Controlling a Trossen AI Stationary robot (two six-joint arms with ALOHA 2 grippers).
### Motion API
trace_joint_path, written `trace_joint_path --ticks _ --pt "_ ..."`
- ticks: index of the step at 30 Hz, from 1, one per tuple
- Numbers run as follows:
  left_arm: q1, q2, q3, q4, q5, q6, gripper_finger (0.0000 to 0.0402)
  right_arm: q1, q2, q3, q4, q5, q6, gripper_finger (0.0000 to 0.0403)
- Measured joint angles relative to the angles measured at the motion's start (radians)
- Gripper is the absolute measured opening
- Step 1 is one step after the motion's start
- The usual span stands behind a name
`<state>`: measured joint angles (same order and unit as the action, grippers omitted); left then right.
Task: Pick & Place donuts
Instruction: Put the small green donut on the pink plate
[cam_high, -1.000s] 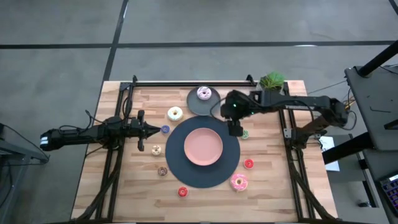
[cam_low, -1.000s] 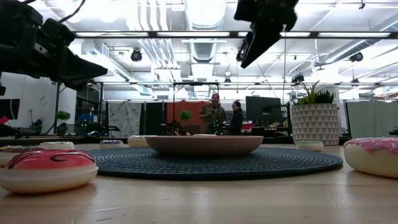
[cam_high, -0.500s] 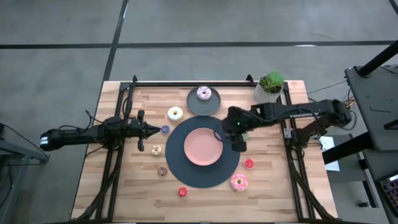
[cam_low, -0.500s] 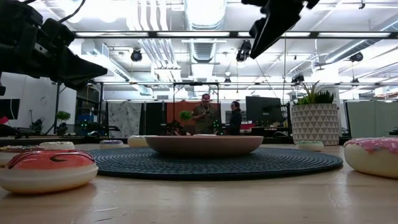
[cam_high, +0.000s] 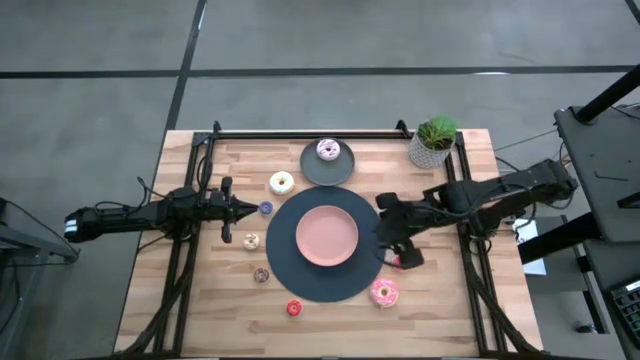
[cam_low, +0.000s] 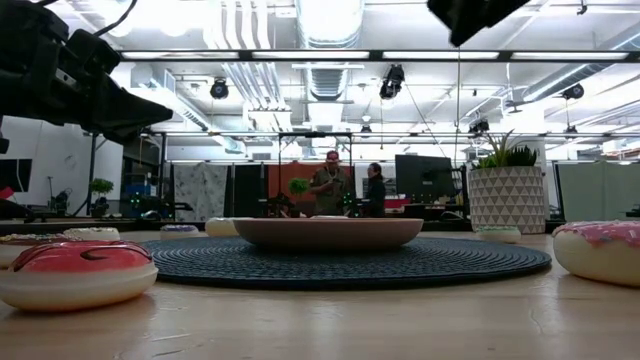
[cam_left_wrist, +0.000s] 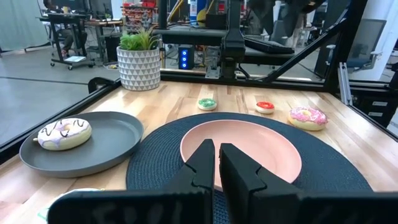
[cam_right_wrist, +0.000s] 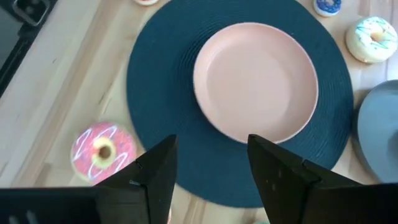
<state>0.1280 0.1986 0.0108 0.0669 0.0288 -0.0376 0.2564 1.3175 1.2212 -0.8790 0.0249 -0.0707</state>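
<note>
Around the dark woven mat (cam_high: 300, 285) lie the donuts: cream (cam_high: 282, 183), tiny blue (cam_high: 265, 208), tan (cam_high: 250, 241), brown (cam_high: 261, 275), red (cam_high: 293, 308) and pink (cam_high: 384, 292). A white-pink sprinkled donut (cam_high: 328, 150) rests on the grey plate (cam_high: 312, 172). The left wrist view also shows a green one (cam_left_wrist: 206, 104). My right gripper (cam_high: 408, 255) is open, hovering at the mat's right edge over another red donut (cam_high: 398, 263), and touches nothing. My left gripper (cam_high: 235, 210) is shut and waits left of the mat.
A pink plate (cam_high: 326, 236) sits in the middle of the mat. A potted plant (cam_high: 434, 140) stands at the far right corner. Black frame rails (cam_high: 300, 133) run along the far edge and both sides. People stand in the room beyond the table (cam_low: 345, 188).
My right gripper has moved toward the table's near edge and a little to the right, from beside the grey plate along the mat's right side to above the red donut. In the low view it has slid toward the picture's upper right corner. No donut has moved.
</note>
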Motion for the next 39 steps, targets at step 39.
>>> trace_joint_path --ticks 39 --pt "0.0 0.0 0.0 -0.002 0.0 0.0 0.0 -0.336 -0.133 -0.298 -0.084 0.029 0.035 0.022"
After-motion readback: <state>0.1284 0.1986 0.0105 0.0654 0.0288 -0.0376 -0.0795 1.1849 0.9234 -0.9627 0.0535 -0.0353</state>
